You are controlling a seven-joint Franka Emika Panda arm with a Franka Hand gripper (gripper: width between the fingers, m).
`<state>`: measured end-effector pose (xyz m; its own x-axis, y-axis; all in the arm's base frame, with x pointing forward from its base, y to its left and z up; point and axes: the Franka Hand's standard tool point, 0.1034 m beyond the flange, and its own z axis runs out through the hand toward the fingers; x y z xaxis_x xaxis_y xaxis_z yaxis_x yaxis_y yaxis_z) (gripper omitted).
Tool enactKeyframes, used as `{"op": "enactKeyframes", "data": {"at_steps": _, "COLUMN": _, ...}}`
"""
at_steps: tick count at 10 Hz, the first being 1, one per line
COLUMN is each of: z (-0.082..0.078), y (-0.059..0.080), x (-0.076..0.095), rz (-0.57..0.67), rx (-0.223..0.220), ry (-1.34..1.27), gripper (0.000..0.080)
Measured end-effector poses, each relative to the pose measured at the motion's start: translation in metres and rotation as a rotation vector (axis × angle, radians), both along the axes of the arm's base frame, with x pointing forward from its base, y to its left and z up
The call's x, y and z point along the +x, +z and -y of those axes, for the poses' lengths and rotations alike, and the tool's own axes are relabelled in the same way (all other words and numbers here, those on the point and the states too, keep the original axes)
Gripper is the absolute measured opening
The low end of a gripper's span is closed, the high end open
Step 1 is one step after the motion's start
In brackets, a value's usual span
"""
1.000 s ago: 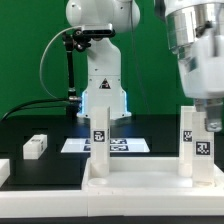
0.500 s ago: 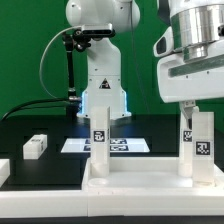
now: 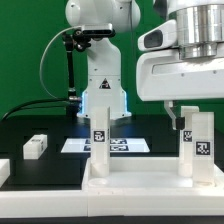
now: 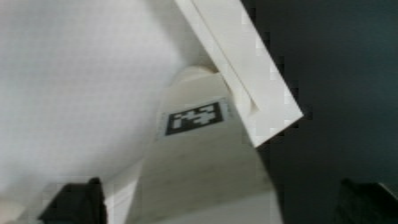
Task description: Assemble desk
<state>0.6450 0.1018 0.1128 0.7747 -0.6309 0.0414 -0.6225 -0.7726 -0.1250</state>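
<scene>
The white desk top [image 3: 130, 185] lies flat at the front with three square white legs standing upright on it, one near the middle [image 3: 99, 140] and two at the exterior view's right [image 3: 197, 148], each bearing a marker tag. My gripper [image 3: 195, 116] is open and straddles the top of one of the right legs, with a dark finger [image 3: 175, 115] showing beside it. In the wrist view the tagged leg [image 4: 196, 118] runs down between my fingertips [image 4: 71, 203], the gripper [image 4: 217, 205] is open, and the desk top's rim [image 4: 240, 70] crosses diagonally.
A loose white leg [image 3: 34, 146] lies on the black table at the exterior view's left, with another white part [image 3: 3, 170] at the left edge. The marker board [image 3: 75, 146] lies behind the desk, before the robot base [image 3: 100, 85].
My hand has shifted over the right legs and risen a little, so more of the hand's body fills the upper right. The legs and desk top have not moved.
</scene>
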Motion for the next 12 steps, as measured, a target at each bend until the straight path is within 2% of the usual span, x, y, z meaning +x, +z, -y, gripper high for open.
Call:
{"op": "enactKeyframes", "data": {"at_steps": 1, "z": -0.0002, "y": 0.0, "x": 0.0, "rz": -0.003, "rx": 0.006, "ry": -0.045, "gripper": 0.0398}}
{"op": "enactKeyframes", "data": {"at_steps": 2, "z": -0.0002, "y": -0.0001, "x": -0.0001, "rz": -0.007, "rx": 0.012, "ry": -0.101, "gripper": 0.0398}}
{"op": "enactKeyframes", "data": {"at_steps": 3, "z": 0.0006, "y": -0.0004, "x": -0.0005, "rz": -0.012, "rx": 0.016, "ry": -0.143, "gripper": 0.0288}}
{"op": "enactKeyframes", "data": {"at_steps": 5, "z": 0.0012, "y": -0.0013, "x": -0.0006, "rz": -0.023, "rx": 0.032, "ry": -0.297, "gripper": 0.0288}}
{"op": "enactKeyframes", "data": {"at_steps": 7, "z": 0.0016, "y": -0.0013, "x": -0.0034, "rz": -0.074, "rx": 0.065, "ry": -0.668, "gripper": 0.0288}}
{"op": "enactKeyframes", "data": {"at_steps": 8, "z": 0.0008, "y": -0.0005, "x": -0.0023, "rz": -0.094, "rx": 0.102, "ry": -0.842, "gripper": 0.0288}}
{"op": "enactKeyframes", "data": {"at_steps": 10, "z": -0.0024, "y": -0.0025, "x": -0.001, "rz": -0.1, "rx": 0.206, "ry": -1.224, "gripper": 0.0288}}
{"op": "enactKeyframes", "data": {"at_steps": 12, "z": -0.0024, "y": -0.0023, "x": -0.0023, "rz": -0.092, "rx": 0.217, "ry": -1.261, "gripper": 0.0288}}
